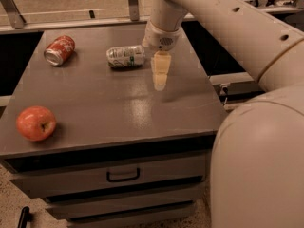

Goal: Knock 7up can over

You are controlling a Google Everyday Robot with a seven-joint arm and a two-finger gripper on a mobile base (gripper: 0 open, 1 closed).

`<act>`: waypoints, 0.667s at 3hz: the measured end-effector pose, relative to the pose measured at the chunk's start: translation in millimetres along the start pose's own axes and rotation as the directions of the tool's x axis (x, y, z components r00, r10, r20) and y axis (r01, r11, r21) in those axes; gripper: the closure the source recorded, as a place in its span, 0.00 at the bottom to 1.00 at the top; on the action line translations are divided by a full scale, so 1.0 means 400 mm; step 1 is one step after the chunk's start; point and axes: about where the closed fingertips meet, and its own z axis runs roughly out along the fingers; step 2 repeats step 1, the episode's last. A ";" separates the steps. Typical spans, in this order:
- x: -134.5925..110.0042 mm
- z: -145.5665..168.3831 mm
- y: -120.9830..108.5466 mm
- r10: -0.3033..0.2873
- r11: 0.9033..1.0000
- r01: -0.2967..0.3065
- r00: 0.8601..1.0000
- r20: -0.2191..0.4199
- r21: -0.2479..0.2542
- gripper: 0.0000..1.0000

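The 7up can [126, 57], silver-white with green print, lies on its side on the grey cabinet top [114, 108], towards the back middle. My gripper [160, 76] hangs from the white arm just right of the can's end, its cream fingers [160, 65] open and pointing down at the table. It holds nothing and stands a small gap away from the can.
An orange-red soda can [59, 50] lies on its side at the back left. A red apple [35, 123] sits near the front left edge. The cabinet has a drawer with a handle [122, 175]. My arm's large white body [256, 165] fills the right foreground.
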 end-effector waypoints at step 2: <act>0.000 0.000 0.000 0.000 1.000 0.000 1.000 0.000 0.000 0.00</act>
